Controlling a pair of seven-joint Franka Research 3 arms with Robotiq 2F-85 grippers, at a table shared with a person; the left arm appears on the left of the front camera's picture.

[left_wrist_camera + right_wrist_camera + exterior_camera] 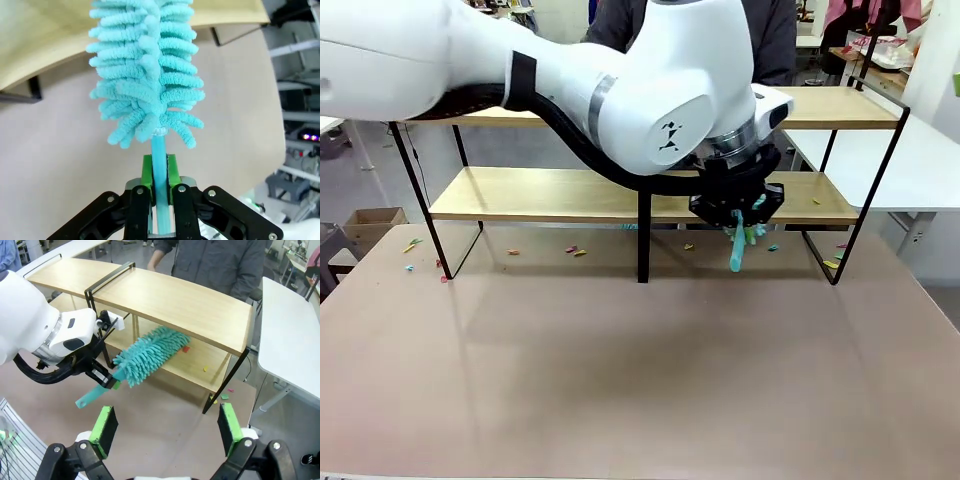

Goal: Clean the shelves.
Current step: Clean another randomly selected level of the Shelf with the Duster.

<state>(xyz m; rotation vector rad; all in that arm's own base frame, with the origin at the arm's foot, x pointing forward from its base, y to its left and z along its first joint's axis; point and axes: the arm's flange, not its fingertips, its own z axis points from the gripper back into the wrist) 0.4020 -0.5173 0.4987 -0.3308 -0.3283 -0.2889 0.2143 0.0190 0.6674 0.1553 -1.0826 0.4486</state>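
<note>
The shelves point(550, 195) stand across the far half of the table, two light-wood boards in a black frame with a central post point(643, 245). My left gripper point(740, 222) hangs in front of the lower board, right of the post, shut on the handle of a teal fluffy duster point(147, 75). Seen from the right wrist, the duster head point(150, 354) lies slanted onto the lower board under the upper board point(165, 295), and the handle's end sticks out below the left gripper point(107, 381). My right gripper point(167, 427) stands open above the table, apart from the duster.
Small coloured scraps point(575, 250) lie on the brown table under the shelves, and a few scraps point(186, 348) sit on the lower board. A person point(220, 260) stands behind the shelves. A white table point(920, 170) adjoins on the right, a cardboard box point(370, 225) on the left.
</note>
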